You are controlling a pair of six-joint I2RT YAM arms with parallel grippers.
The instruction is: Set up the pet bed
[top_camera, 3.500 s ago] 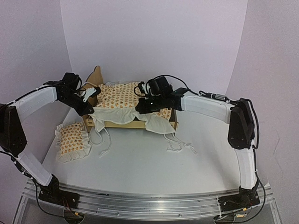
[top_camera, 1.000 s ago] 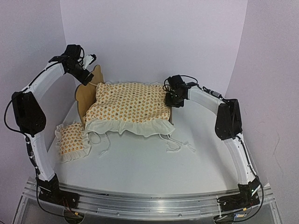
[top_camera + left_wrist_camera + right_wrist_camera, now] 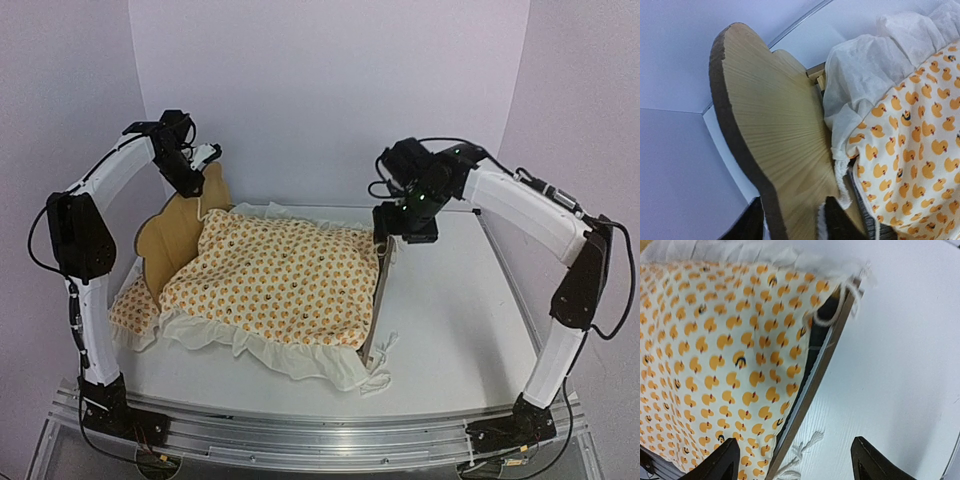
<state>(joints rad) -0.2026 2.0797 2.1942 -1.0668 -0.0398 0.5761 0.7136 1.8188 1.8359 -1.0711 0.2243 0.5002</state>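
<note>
Top external: left gripper astride headboard (right gripper aloft)

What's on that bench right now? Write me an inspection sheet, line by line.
Surface: white table, no spills seen.
Job's things: wooden bed frame, with its headboard at left; duck-print bedding spread over it; pillow on the table outside the headboard, partly hidden.
Clutter: nothing seen.
Hands: left hand straddles the headboard's edge, grip unclear; right hand open above the frame's foot end, holding nothing.
Cables: black leads loop at the right wrist.
Surroundings: plain pale walls; metal rail at the near edge.
</note>
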